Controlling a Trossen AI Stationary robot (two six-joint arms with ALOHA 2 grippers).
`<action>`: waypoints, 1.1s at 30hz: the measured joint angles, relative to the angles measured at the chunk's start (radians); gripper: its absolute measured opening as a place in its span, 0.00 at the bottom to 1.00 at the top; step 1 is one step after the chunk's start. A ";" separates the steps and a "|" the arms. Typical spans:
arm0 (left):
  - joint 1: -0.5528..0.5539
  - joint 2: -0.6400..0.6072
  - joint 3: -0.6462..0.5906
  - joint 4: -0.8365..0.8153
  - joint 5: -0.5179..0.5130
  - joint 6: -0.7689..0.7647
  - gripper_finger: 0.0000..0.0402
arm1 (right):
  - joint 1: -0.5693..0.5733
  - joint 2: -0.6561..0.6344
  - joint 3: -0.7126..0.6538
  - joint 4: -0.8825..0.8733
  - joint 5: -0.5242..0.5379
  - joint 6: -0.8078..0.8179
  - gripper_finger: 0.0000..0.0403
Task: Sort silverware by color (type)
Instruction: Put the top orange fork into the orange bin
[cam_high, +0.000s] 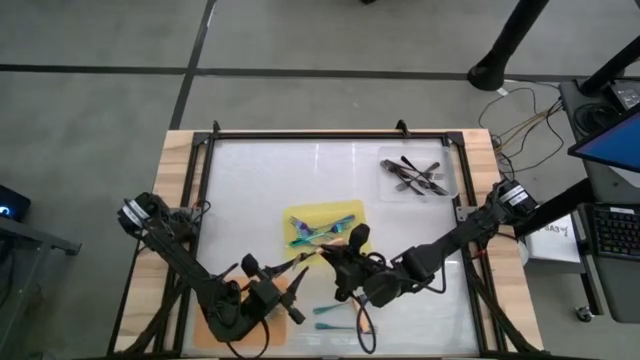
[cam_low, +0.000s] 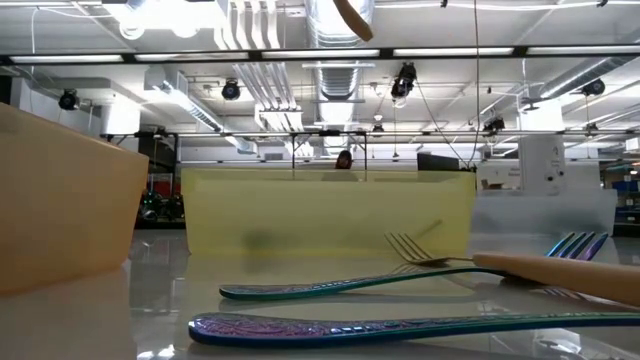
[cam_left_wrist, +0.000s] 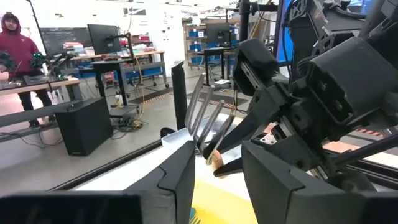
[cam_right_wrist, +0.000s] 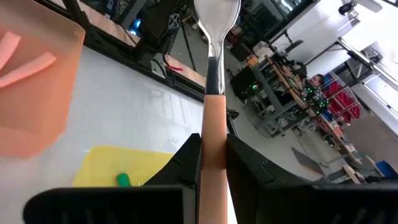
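1. We took the yellow mat (cam_high: 335, 215), near the middle of the tabletop (cam_high: 260, 180), as our landmark.
2. The right claw (cam_high: 340, 262) hung just beside the mat's near edge. Its fingers (cam_right_wrist: 245, 165) were closed tight on an orange-handled utensil (cam_right_wrist: 213, 124). In the right wrist view this piece stood up between the fingers, and its silver head looked rounded, like a spoon bowl.
3. The left claw (cam_high: 285, 295) was near the mat's near left corner, over the orange mat (cam_high: 205, 325), which lay at the tabletop's near left. Its fingers (cam_left_wrist: 180, 174) stood apart with nothing between them.
4. In the left wrist view we saw the right claw (cam_left_wrist: 233, 152) close ahead, and silver fork tines (cam_left_wrist: 202, 115) stood up beside it.
5. A few iridescent blue-teal pieces (cam_high: 318, 230) lay crossed on the yellow mat.
6. Two more teal pieces (cam_high: 332, 318) lay on the bare tabletop, nearer than the mat.
7. The dark metal forks (cam_high: 415, 175) lay in a heap on a clear tray (cam_high: 445, 185), to the far right of the mat.
8. In the low view, one orange-handled fork (cam_low: 500, 265) lay on the tabletop between the teal pieces (cam_low: 400, 325) and the yellow mat (cam_low: 330, 215).
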 joint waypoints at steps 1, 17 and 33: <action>0.001 -0.001 0.000 0.000 0.000 0.000 0.27 | 0.001 0.000 0.000 0.000 0.000 -0.002 0.09; 0.002 -0.003 0.000 0.000 -0.005 -0.001 0.03 | 0.020 0.000 0.000 -0.003 0.000 -0.011 0.09; 0.011 -0.004 0.000 0.010 0.007 -0.016 0.08 | 0.021 0.002 0.000 -0.003 0.039 -0.007 0.09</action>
